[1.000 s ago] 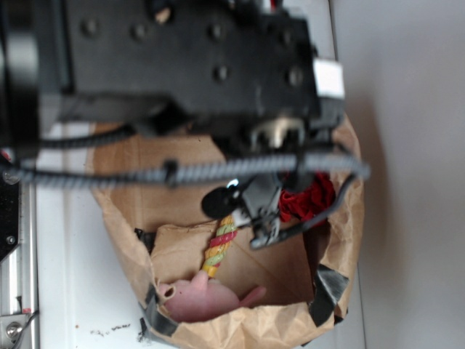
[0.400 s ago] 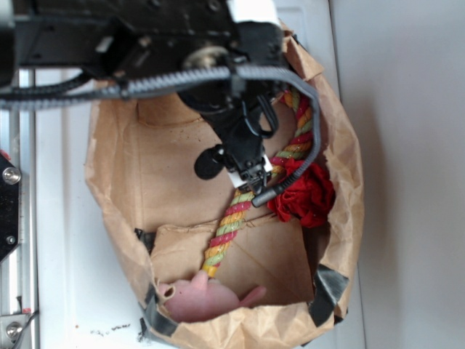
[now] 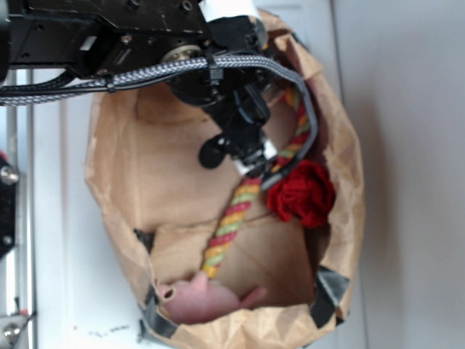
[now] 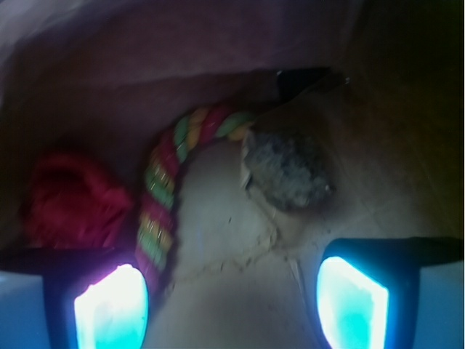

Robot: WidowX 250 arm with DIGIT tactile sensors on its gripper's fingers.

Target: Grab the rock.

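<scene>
The rock [image 4: 287, 169] was grey and brown with dark speckles. The rope [image 3: 240, 212] had twisted stripes of red, yellow and green. The flower [image 3: 301, 193] was deep red. The plush toy [image 3: 207, 299] was pale pink. The paper bag [image 3: 116, 211] was light brown, with grey tape [image 3: 325, 291] on its corners.

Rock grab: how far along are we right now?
Done: the gripper is down inside the paper bag, jaws open and facing the rock. In hand: lining up, since the rock lies ahead of the fingertips, not between them, beside the coloured rope. Left: advance, close on the rock, lift it out.
</scene>
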